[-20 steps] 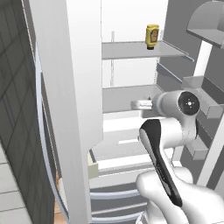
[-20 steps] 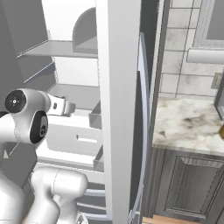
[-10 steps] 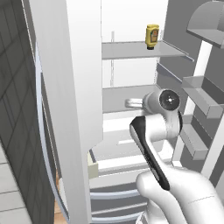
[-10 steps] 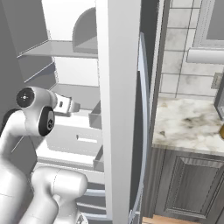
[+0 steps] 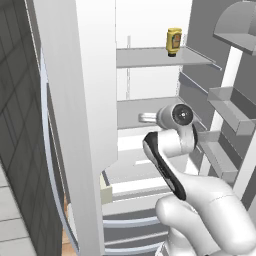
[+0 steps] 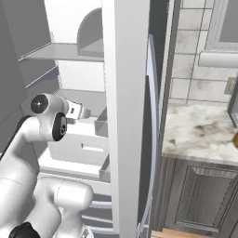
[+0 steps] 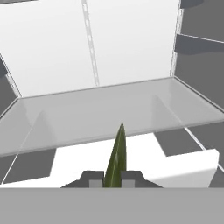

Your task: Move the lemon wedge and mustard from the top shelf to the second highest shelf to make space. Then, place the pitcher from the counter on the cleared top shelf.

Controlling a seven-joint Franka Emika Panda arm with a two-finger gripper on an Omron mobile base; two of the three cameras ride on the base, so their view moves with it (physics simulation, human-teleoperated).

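Right up close in the hand view, the gripper (image 7: pixel 112 180) is pinched tight on the lemon wedge (image 7: pixel 116 156) — a thin olive-green sliver standing between the two dark fingertips (image 7: pixel 91 178), its point aimed at twelve o'clock. Nothing slack about that hold; the jaws sit flush against both sides of the wedge.

Just beyond the tip lies the second highest shelf (image 7: pixel 105 114), a flat grey plate running from nine o'clock across to three, its pale front edge nearest the hand. The wedge hangs in front of that edge, not resting on the plate. Below the plate, toward four o'clock, a white drawer (image 7: pixel 183 168) shows.

From the left base view, the white arm (image 5: pixel 172 150) climbs from five o'clock and bends into the open fridge, its wrist reaching toward the second highest shelf (image 5: pixel 142 106) at the picture's centre. Further up and back, at about one o'clock, the top shelf (image 5: pixel 160 57) carries the mustard (image 5: pixel 173 41) — the yellow bottle upright near the plate's right rear, well apart from the hand.

In the right base view, the arm (image 6: pixel 46 122) sits at nine o'clock inside the fridge, and away at three o'clock the counter (image 6: pixel 197 132) lies pale and veined beside the open door (image 6: pixel 128 107).
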